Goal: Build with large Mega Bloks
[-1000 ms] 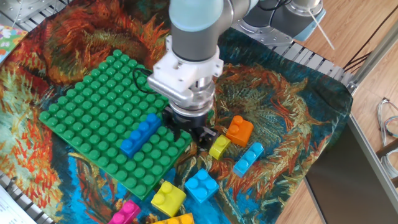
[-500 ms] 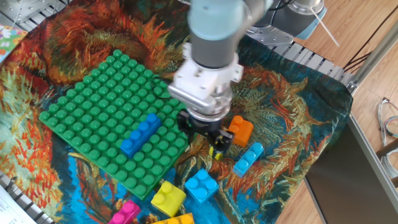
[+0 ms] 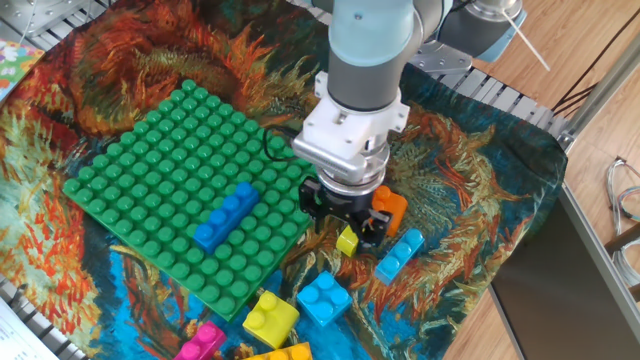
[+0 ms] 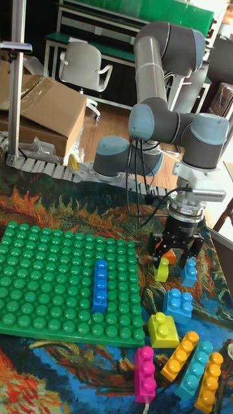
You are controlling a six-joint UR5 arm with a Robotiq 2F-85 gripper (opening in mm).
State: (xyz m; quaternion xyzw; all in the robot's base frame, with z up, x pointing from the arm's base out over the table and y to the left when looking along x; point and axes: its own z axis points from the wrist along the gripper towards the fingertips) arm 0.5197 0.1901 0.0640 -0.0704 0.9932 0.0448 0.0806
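Gripper (image 3: 347, 226) low over the cloth, jaws spread and holding nothing, small yellow brick (image 3: 347, 240) just below between the fingertips, flat on the cloth beside the orange brick (image 3: 390, 208); straight descent judged sufficient before closing.

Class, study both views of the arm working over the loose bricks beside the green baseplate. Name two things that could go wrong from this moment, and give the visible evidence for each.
1. The end effector is low over the small yellow brick, with the orange brick and light blue brick crowded close; a finger could knock either aside.
2. The yellow brick has a sloping top, so any grip may be skewed and it may seat badly on the green baseplate.
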